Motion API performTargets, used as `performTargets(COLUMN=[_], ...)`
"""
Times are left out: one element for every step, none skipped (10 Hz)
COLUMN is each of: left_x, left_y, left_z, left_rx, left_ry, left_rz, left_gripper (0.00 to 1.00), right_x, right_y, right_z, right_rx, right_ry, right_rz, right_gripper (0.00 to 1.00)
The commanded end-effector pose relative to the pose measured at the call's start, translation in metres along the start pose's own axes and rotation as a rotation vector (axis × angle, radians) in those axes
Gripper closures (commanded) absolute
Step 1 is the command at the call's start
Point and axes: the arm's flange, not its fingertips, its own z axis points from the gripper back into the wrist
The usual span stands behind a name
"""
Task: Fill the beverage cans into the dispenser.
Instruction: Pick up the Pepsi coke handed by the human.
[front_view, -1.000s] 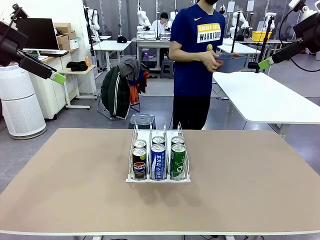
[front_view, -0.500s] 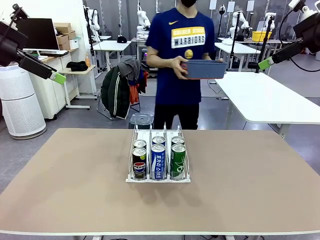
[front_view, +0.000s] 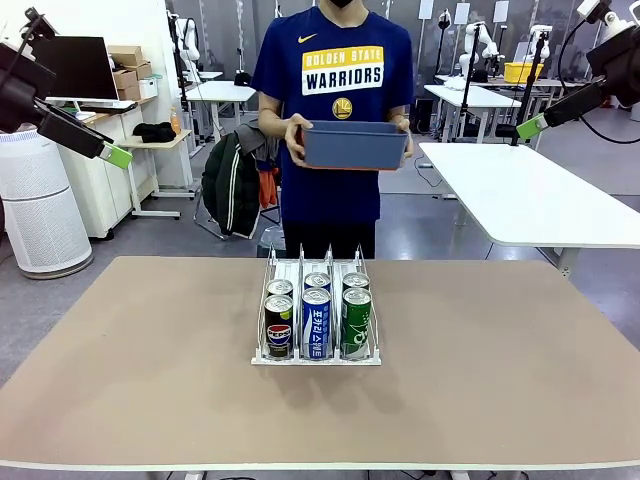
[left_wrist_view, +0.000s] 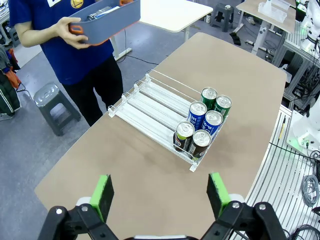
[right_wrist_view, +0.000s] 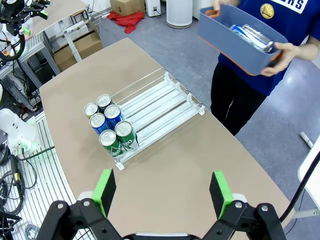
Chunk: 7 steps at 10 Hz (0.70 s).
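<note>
The dispenser (front_view: 300, 262), a white wire rack with three lanes, stands mid-table. Several beverage cans stand at its near end: black (front_view: 279, 326), blue-and-white (front_view: 316, 322) and green (front_view: 356, 320) in front, more behind. The left wrist view shows the dispenser (left_wrist_view: 150, 107) and cans (left_wrist_view: 202, 125) from above, as does the right wrist view, with the dispenser (right_wrist_view: 160, 102) and cans (right_wrist_view: 110, 125). My left gripper (left_wrist_view: 160, 187) and right gripper (right_wrist_view: 162, 192) are both open and hold nothing, high above the table. From the front, the left gripper (front_view: 115, 155) hangs upper left and the right gripper (front_view: 532, 127) upper right.
A person at the far edge holds a blue-grey bin (front_view: 354, 145) in both hands, above the table's far side. Cans (right_wrist_view: 252, 36) lie in that bin (right_wrist_view: 240, 55). A grey stool (left_wrist_view: 52, 100) stands beside the person. A white table (front_view: 530, 190) is at right.
The person has turned to face the table and stepped left, bringing the bin in front of the chest. Neither arm has moved, and the cans in the rack are unchanged.
</note>
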Motion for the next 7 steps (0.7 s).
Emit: performTargets(left_x=[-0.0015,-0.0015,-0.0015,-0.0015,-0.0015,-0.0015,-0.0015], left_y=[-0.0006,-0.0006,-0.0006,-0.0006,-0.0006,-0.0006,-0.0006], left_z=[0.0010,0.0010,0.0010,0.0010,0.0010,0.0010,0.0010], left_rx=[-0.002,-0.002,-0.002,-0.002,-0.002,-0.002,-0.002], left_ry=[-0.004,-0.004,-0.004,-0.004,-0.004,-0.004,-0.004], left_rz=[0.006,0.006,0.006,0.006,0.006,0.006,0.006], left_gripper=[0.00,0.00,0.00,0.00,0.00,0.00,0.00], right_x=[-0.0007,-0.0007,-0.0007,-0.0007,-0.0007,-0.0007,-0.0007], right_y=[-0.0028,-0.0028,-0.0028,-0.0028,-0.0028,-0.0028,-0.0028], right_z=[-0.0025,-0.0025,-0.0025,-0.0025,-0.0025,-0.0025,-0.0025], right_rx=[0.026,0.026,0.026,0.026,0.026,0.026,0.026], right_ry=[-0.015,-0.015,-0.015,-0.015,-0.015,-0.015,-0.015], right_rz=[0.016,0.016,0.016,0.016,0.016,0.016,0.016], right_gripper=[0.00,0.00,0.00,0.00,0.00,0.00,0.00])
